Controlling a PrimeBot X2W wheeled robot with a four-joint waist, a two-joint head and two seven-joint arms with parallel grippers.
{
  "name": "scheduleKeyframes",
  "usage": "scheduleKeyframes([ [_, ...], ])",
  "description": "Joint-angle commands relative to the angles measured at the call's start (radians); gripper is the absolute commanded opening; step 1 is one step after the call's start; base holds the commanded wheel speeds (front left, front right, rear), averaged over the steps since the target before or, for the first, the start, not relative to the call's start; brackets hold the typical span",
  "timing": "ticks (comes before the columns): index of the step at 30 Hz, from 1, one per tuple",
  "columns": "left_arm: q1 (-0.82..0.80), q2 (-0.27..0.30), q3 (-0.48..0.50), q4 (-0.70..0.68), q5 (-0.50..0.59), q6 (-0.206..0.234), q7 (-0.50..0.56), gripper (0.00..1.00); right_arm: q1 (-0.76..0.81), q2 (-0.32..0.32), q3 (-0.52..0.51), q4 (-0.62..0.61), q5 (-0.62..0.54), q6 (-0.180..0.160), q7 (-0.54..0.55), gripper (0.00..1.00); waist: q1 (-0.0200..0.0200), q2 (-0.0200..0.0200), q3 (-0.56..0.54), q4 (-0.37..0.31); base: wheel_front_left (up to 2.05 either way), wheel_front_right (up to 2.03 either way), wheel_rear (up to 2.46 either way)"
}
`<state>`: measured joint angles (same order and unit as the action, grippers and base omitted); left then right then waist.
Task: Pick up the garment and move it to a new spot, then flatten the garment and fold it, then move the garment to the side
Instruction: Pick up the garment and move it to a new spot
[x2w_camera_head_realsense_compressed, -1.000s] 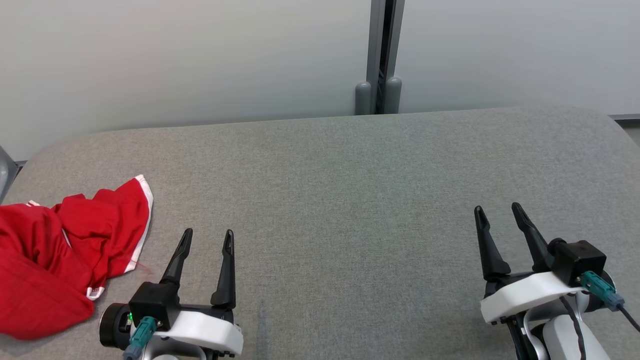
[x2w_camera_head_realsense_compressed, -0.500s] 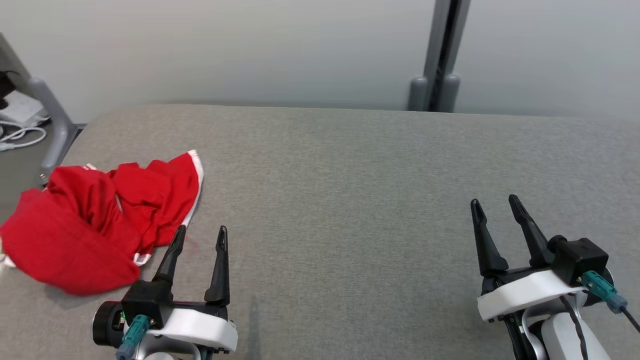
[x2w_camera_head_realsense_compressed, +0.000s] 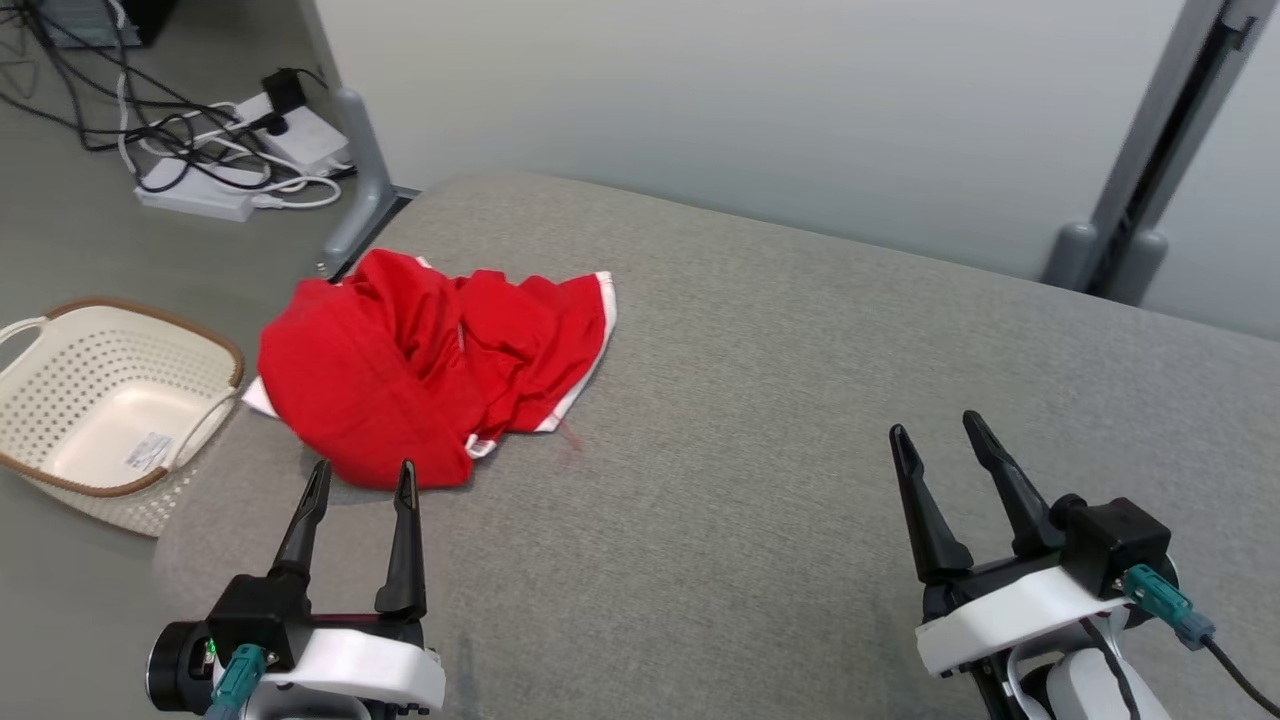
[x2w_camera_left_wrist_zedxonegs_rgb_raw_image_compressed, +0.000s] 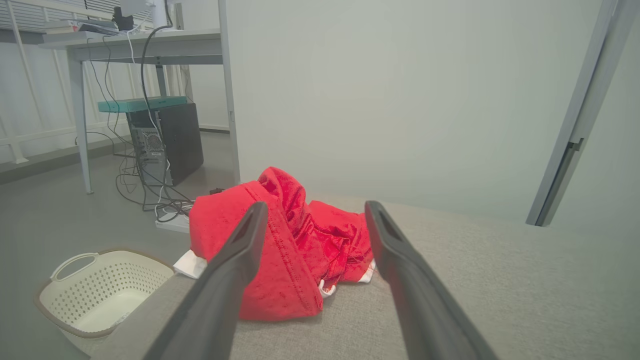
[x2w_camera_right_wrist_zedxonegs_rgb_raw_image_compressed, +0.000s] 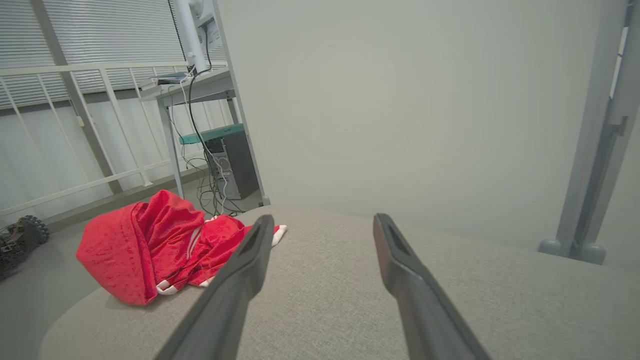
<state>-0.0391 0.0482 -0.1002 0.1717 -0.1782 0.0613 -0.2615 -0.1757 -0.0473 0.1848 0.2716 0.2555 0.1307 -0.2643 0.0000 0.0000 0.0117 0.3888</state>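
Near left corner of table, crumpled garment; my left gripper just short, jaws wide, empty, lined up for pick; right gripper wide, empty, idle.

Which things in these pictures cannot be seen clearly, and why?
- Head view: the red garment is crumpled; its folds hide its shape.
- Head view: the sticker in the basket is too small to read.
- Left wrist view: a finger of the left hand covers part of the garment.

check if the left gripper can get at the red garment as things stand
Probably yes: the left gripper, jaws open, points at the red garment just ahead on the grey table, with nothing between them.
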Motion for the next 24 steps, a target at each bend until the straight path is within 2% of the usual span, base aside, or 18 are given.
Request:
scheduleKeyframes([
  [1,0.012,0.004,0.008,-0.003,0.007,-0.005,-0.004,1.00,0.011,-0.006,0.008,-0.004,0.011,0.000,-0.002,1.00,0.0000,0.0000,-0.027,0.069,0.00,0.00,0.00],
  [3,0.021,0.005,0.029,-0.011,0.012,-0.001,-0.004,1.00,0.011,-0.005,0.043,-0.004,0.018,0.000,-0.002,1.00,0.0000,0.0000,-0.030,0.102,0.00,0.00,0.00],
  [13,0.050,0.004,0.091,-0.064,-0.007,0.030,-0.004,1.00,-0.068,-0.006,0.154,0.040,0.042,0.000,-0.002,1.00,0.0000,0.0000,0.008,0.136,0.00,0.00,0.00],
  [24,0.062,0.004,0.106,-0.078,-0.017,0.040,-0.004,1.00,-0.090,-0.006,0.183,0.068,0.039,0.000,-0.002,1.00,0.0000,0.0000,0.011,0.139,0.00,0.00,0.00],
])
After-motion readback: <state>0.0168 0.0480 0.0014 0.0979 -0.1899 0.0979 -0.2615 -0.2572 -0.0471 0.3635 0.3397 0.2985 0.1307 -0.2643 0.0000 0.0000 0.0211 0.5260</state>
